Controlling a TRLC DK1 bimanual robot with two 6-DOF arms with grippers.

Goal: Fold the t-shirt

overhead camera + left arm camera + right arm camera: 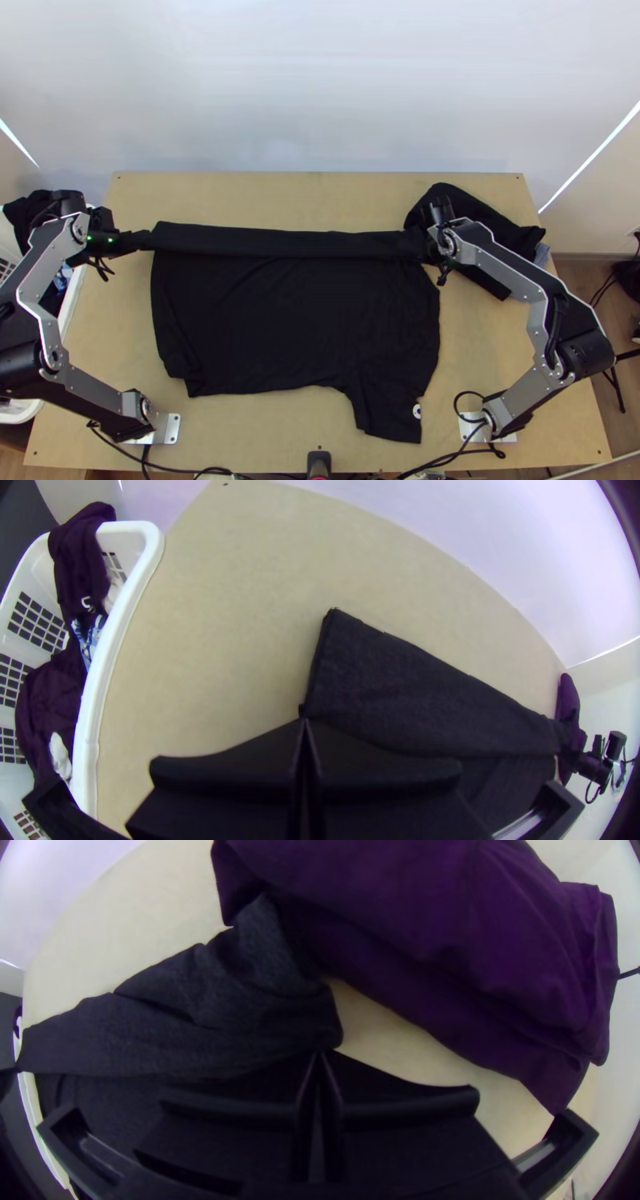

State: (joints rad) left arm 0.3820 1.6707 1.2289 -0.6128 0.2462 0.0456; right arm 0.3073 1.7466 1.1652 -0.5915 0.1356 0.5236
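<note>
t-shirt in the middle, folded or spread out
Partly folded: the t-shirt has a strip turned over along its far side; the rest lies mostly spread.

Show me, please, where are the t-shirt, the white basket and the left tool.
T-shirt (pixel 296 320), top view: middle of its body.
White basket (pixel 100 680), left wrist view: its rim.
Left tool (pixel 303 721), left wrist view: between its fingertips.

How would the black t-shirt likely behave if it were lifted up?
The t-shirt looks floppy, given its soft creases. Gripped at both ends of its folded edge, it would probably sag between them and hang limp below.
</note>
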